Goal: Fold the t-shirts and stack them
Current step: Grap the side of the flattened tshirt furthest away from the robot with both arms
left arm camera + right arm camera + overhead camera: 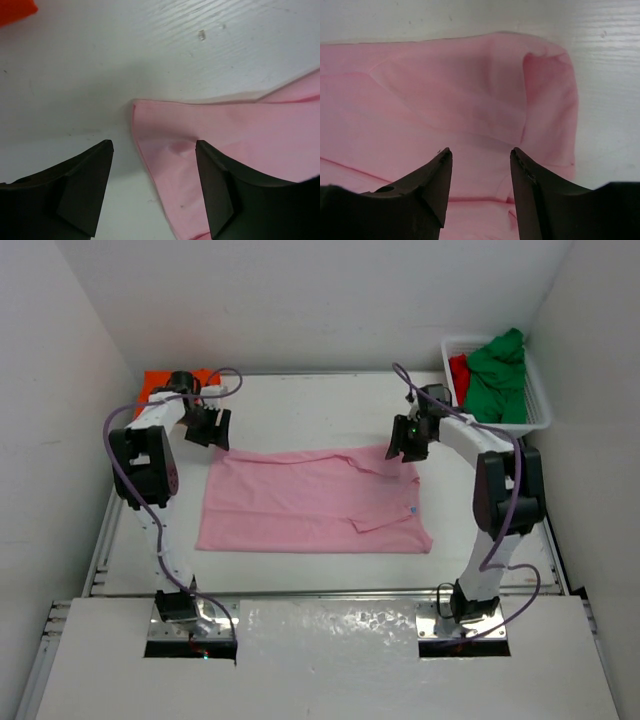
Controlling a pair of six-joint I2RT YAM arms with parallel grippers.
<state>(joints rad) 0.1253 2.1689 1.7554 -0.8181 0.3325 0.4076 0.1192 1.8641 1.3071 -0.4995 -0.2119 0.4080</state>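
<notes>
Left arm [160,423] and right arm [466,440] white with bulky black joint housings, looping purple cables [128,485] — dark wedge-shaped fingers [85,187], green light [413,423] near right end effector [405,451].

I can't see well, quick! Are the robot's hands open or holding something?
Left hand: open, holding nothing, over a corner of the pink shirt.
Right hand: open, holding nothing, above the same shirt.

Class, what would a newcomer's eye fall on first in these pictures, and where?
The pink t-shirt spread mid-table, with the left end effector and right end effector open over its far corners. Next, the green t-shirt heaped in the white basket at the far right, and an orange t-shirt at the far left.
</notes>
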